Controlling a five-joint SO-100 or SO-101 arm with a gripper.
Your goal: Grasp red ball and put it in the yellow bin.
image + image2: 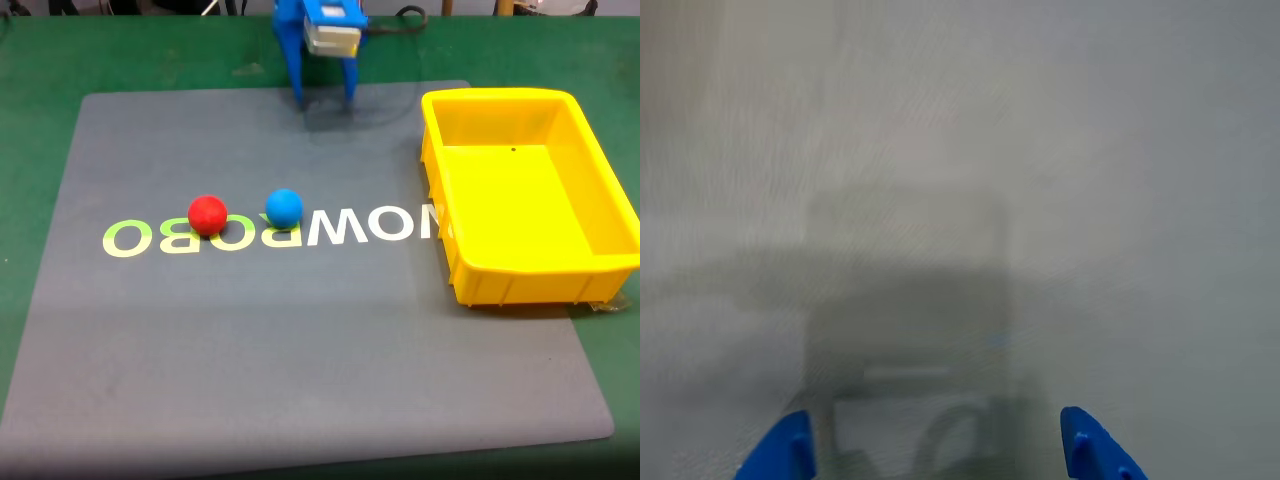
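Note:
The red ball [208, 214] rests on the grey mat [300, 380], left of centre, over pale lettering. A blue ball [284, 207] of equal size sits just to its right. The yellow bin [600, 240] stands at the mat's right edge with nothing inside. My blue gripper [324, 100] hangs at the mat's far edge, well behind both balls, with its two fingers spread apart and nothing between them. In the wrist view the gripper [940, 450] shows two blue fingertips [780, 455] wide apart at the bottom, over blurred grey mat.
Green table surface [40, 60] surrounds the mat. A dark cable [400, 25] runs behind the arm near the far edge. The mat's near half holds nothing.

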